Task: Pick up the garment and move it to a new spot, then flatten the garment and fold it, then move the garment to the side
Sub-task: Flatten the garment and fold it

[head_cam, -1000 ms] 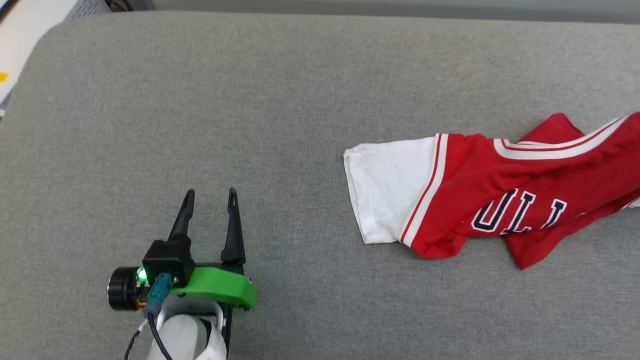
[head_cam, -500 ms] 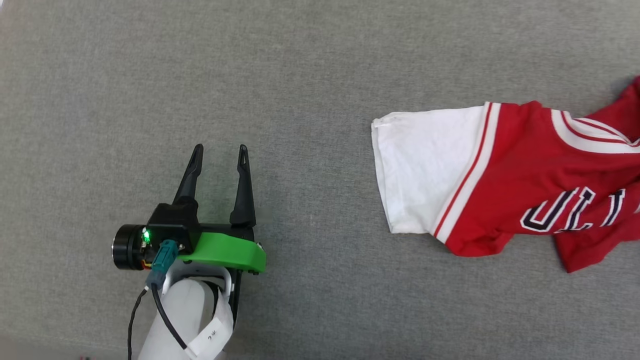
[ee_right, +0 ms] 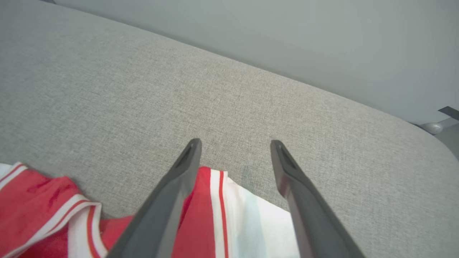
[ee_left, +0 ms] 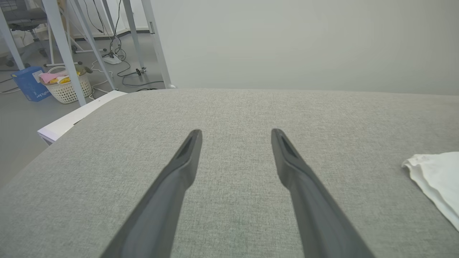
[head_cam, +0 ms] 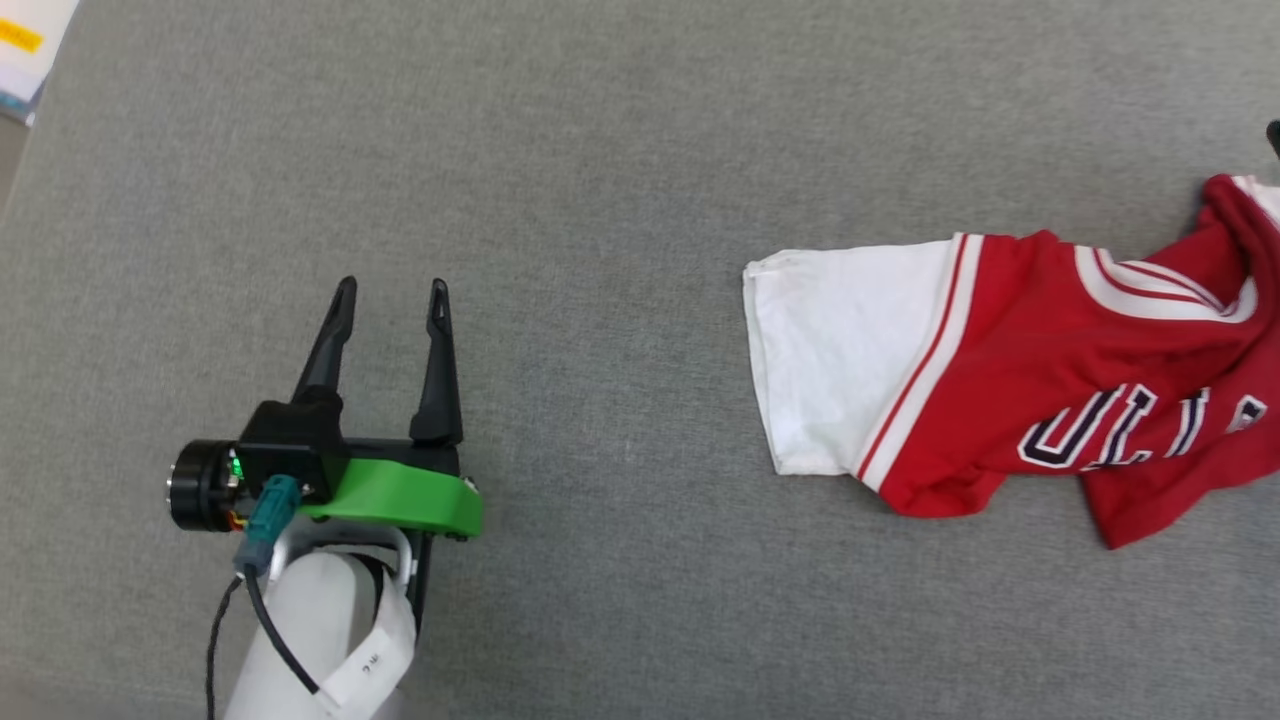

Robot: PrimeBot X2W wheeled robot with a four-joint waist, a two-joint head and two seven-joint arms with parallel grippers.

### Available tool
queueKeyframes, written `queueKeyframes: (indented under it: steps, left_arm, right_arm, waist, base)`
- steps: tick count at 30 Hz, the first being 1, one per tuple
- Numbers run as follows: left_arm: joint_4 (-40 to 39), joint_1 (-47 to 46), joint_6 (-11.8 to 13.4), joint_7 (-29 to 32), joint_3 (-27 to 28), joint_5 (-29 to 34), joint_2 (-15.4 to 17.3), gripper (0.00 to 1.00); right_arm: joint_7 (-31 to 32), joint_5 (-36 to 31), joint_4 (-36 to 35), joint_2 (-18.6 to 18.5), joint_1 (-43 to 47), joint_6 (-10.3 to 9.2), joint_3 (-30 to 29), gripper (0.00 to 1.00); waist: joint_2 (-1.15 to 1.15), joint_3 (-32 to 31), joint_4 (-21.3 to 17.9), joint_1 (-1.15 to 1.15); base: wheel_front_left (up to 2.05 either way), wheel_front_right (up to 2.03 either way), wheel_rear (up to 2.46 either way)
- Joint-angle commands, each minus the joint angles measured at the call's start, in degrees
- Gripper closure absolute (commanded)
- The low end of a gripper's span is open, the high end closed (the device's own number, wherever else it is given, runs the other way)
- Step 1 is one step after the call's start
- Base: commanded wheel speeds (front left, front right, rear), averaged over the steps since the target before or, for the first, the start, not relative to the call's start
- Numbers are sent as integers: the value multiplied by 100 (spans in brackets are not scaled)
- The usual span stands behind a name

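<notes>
1. The left gripper point(head_cam: 392, 285) sits at the lower left of the head view. Its two long dark fingers point(head_cam: 437, 370) point up the picture, with the tips well apart.
2. Those fingers rise from a black block on a green bracket point(head_cam: 400, 495). A black cylinder point(head_cam: 195, 485) juts out at the wrist's left side, with a small green light glowing beside it.
3. A pale forearm point(head_cam: 300, 640) runs up from the bottom edge to that wrist. It carries a teal plug point(head_cam: 268, 510) with a dark cable, and a white tag point(head_cam: 370, 670) is wrapped around it.
4. In the left wrist view the jaws stand wide open.
5. The right gripper point(ee_right: 235, 142), seen in its own wrist view, holds its dark fingers spread just as wide, jaws parted.
</notes>
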Motion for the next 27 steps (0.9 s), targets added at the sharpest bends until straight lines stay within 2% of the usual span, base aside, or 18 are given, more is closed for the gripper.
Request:
queueKeyframes:
  steps: [1,3,4,5,12,14,19,27]
  left_arm:
    - [-31,-103,-98,-33,65,54,107,0]
    - [-24,-222,-197,-33,89,76,192,0]
    - [66,-511,-373,-33,50,61,336,0]
    - [133,-645,-435,-33,9,39,397,0]
    - [462,-1755,-660,692,-555,-305,831,0]
    - [516,-2100,-674,987,-794,-507,953,0]
    - [662,-2987,-680,1960,-1787,-1337,1402,0]
    - [1151,-4294,-681,3992,-3341,-2724,1699,0]
  right_arm:
    - [-286,-92,-168,-11,153,-3,-102,0]
    - [-621,-208,-350,34,266,-3,-272,0]
    - [-1116,-422,-675,235,554,-3,-592,0]
    - [-1277,-523,-807,340,684,-3,-730,0]
    - [-2029,-1226,-1660,1140,1613,-3,-1750,0]
    - [-2123,-1401,-1908,1377,1919,-3,-1990,0]
    - [-2061,-1754,-2500,1904,2662,-3,-2409,0]
    - [-1817,-1983,-3056,2287,3237,-3,-2564,0]
  waist:
    - [0,-388,-318,0]
    - [0,-473,-399,0]
    - [0,-571,-514,0]
    - [0,-598,-563,0]
    - [0,-681,-814,0]
    - [0,-689,-883,0]
    - [0,-669,-1048,0]
    - [0,-488,-1254,0]
  base:
    - [0,0,0]
    - [0,0,0]
    - [0,0,0]
    - [0,0,0]
    - [0,0,0]
    - [0,0,0]
    - [0,0,0]
    - [0,0,0]
